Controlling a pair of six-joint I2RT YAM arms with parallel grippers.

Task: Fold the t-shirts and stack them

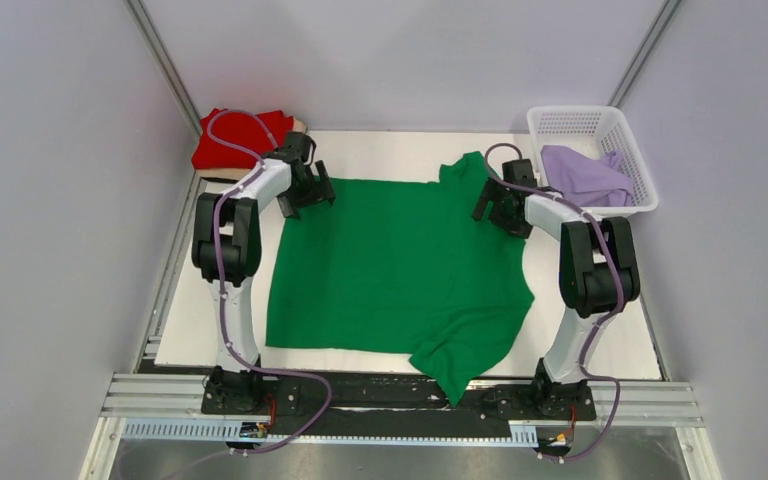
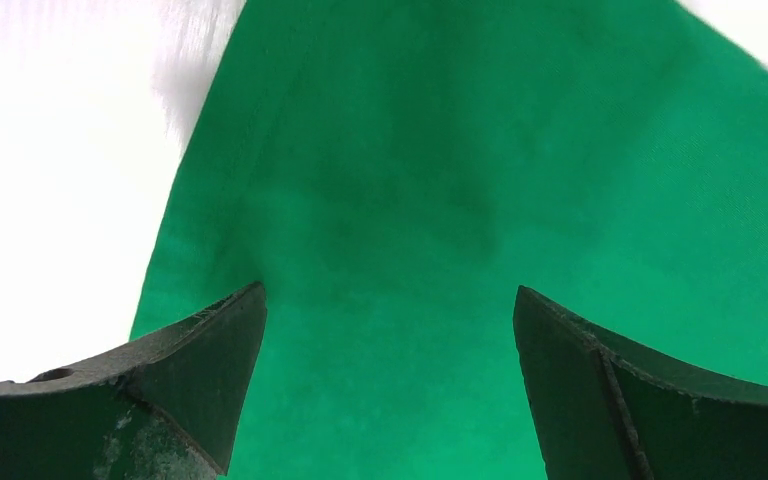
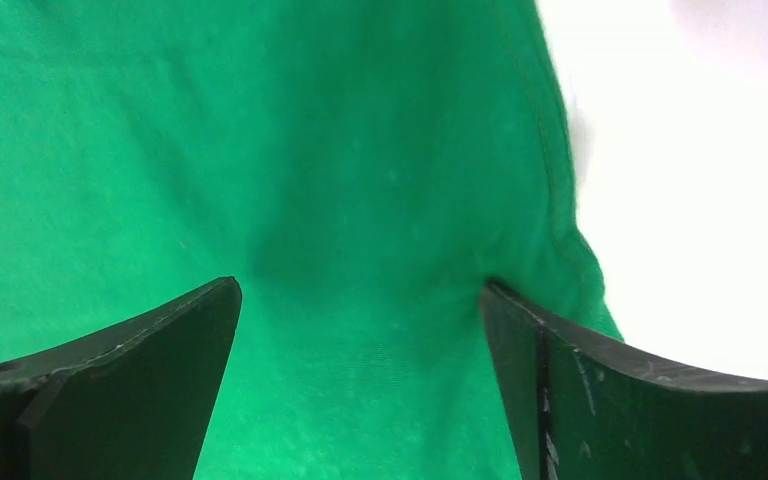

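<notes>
One tan t-shirt (image 1: 299,125) barely visible behind the red t-shirt (image 1: 235,138).

No writing, label, brand or number can be read in any view (the green t-shirt (image 1: 390,260) lying just beneath the left gripper (image 2: 389,288) and the right gripper (image 3: 360,282) is plain cloth).
</notes>
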